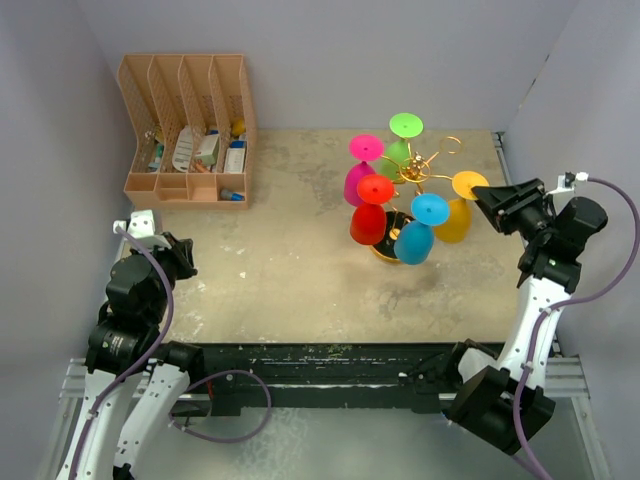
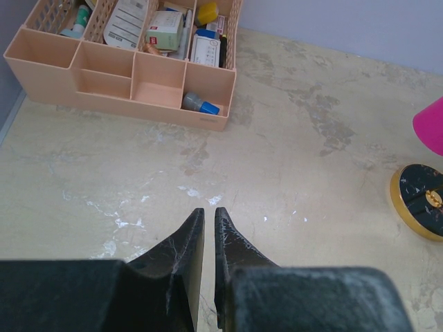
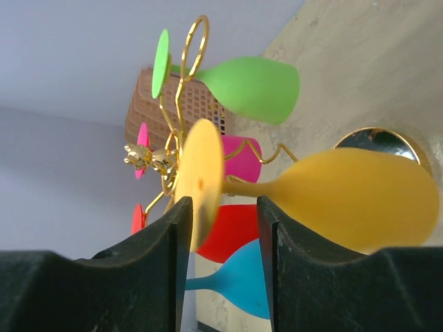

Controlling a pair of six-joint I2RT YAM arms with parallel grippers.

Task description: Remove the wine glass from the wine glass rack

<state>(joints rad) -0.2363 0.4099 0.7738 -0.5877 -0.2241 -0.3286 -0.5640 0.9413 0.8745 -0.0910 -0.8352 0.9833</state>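
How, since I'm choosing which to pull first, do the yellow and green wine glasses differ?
Colour: the yellow glass is amber, the green glass lime.
Place: the yellow glass hangs on the right side of the rack, nearest the right gripper; the green glass hangs on the far side.
Access: in the right wrist view the yellow glass's foot sits just ahead of the open jaws; the green glass lies beyond.
Both hang upside down, foot up.

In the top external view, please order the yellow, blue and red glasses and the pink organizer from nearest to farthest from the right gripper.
1. The yellow wine glass, just beside the right gripper.
2. The blue wine glass, on the near side of the rack.
3. The red wine glass, on its left side.
4. The pink organizer, far left.
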